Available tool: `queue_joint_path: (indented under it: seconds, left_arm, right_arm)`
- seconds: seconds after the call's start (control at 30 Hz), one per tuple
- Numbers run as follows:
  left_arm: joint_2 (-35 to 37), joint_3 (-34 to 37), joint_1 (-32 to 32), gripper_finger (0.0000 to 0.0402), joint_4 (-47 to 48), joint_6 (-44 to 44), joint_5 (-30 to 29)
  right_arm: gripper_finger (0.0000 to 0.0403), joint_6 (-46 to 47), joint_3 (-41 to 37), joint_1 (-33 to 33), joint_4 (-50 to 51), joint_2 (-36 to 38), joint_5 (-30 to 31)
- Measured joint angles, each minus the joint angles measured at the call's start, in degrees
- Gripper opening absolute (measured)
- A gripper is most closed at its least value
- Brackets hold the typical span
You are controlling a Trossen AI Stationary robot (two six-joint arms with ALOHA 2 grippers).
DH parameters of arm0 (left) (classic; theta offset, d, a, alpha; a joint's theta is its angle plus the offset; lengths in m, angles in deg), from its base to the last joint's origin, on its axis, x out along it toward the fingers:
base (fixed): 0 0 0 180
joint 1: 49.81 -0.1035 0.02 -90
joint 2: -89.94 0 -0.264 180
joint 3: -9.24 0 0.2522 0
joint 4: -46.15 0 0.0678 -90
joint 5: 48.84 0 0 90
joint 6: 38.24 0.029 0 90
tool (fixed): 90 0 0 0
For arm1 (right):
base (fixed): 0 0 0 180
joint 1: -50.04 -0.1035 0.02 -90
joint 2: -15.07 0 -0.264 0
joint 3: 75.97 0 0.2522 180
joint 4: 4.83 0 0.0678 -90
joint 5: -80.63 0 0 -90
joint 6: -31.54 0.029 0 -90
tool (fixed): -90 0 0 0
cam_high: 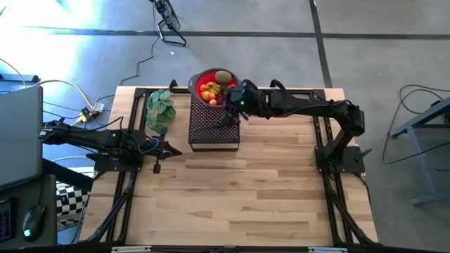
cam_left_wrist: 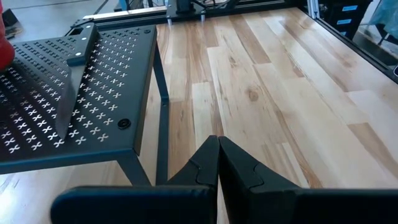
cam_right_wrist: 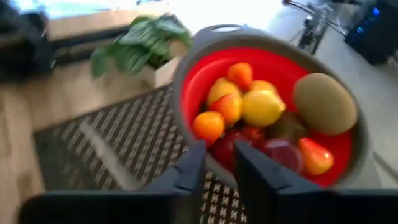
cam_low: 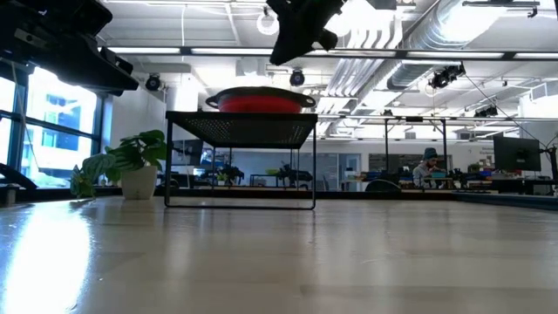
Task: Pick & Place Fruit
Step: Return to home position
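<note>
- the fruit (cam_high: 214, 87) all lies in the red strainer bowl (cam_right_wrist: 204, 73), which stands at the back end of a black perforated rack (cam_left_wrist: 112, 74) on the wooden table (cam_high: 267, 190).
- seen in the right wrist view, a brown kiwi (cam_right_wrist: 324, 102) rests against one side of the bowl, and a yellow lemon (cam_right_wrist: 261, 107) lies just beside it towards the middle.
- small orange fruits (cam_right_wrist: 208, 124) are heaped next to the lemon; a dark red fruit (cam_right_wrist: 278, 151) and a red-orange pear-shaped fruit (cam_right_wrist: 314, 157) lie close to the rim.
- the right gripper (cam_right_wrist: 219, 149) hangs in the air over the rack, just beside the bowl and clear of it; its fingers stand a narrow gap apart with nothing between them.
- in the low view this gripper shows high above the bowl's rim, touching neither the bowl nor the rack.
- the left gripper (cam_left_wrist: 217, 142) waits well above the table at the left, near the rack's front corner, its fingers pressed together and empty.
- a knife (cam_left_wrist: 67, 99) lies flat on the rack top, apart from the bowl.
- a green potted plant (cam_high: 160, 107) stands on the table just left of the rack.
- a person (cam_low: 427, 166) sits far off in the room behind the table.
</note>
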Motion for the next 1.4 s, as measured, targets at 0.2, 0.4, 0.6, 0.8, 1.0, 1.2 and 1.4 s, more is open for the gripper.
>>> queue_joint_path:
  seconds: [0.2, 0.4, 0.6, 0.8, 1.0, 1.2, 1.4]
  left_arm:
    - [0.0, 0.0, 0.0, 0.0003, 0.0, 0.0, 0.0]
    - [0.0, 0.0, 0.0, 0.0003, 0.0, 0.0, 0.0]
    - [0.0, 0.0, 0.0, 0.0003, 0.0, 0.0, 0.0]
    - [0.0, 0.0, 0.0, 0.0003, 0.1, 0.0, 0.0]
    - [0.0, 0.0, 0.0, 0.0003, 0.0, 0.0, 0.0]
    - [0.0, 0.0, 0.0, 0.0003, 0.0, 0.0, 0.0]
    - [0.0, 0.0, 0.0, 0.0003, 0.0, 0.0, 0.0]
  right_arm:
    - [0.001, -2.2, 0.0, -2.1, 2.8, 0.0, -1.6]
    - [0.0008, -3.7, 0.0, -3.9, 2.8, 0.0, -8.7]
    - [0.0004, -4.3, -7.7, -6.0, -7.9, 0.3, -19.4]
    - [0.0003, 1.0, -23.8, -9.2, -22.0, 5.4, -18.6]
    - [0.0003, 1.1, -36.1, -14.5, -33.6, 17.6, -14.7]
    - [0.0003, -1.7, -46.3, -19.0, -35.6, 32.8, -8.3]
    - [0.0004, 0.0, -54.1, -21.3, -35.3, 45.5, -2.4]
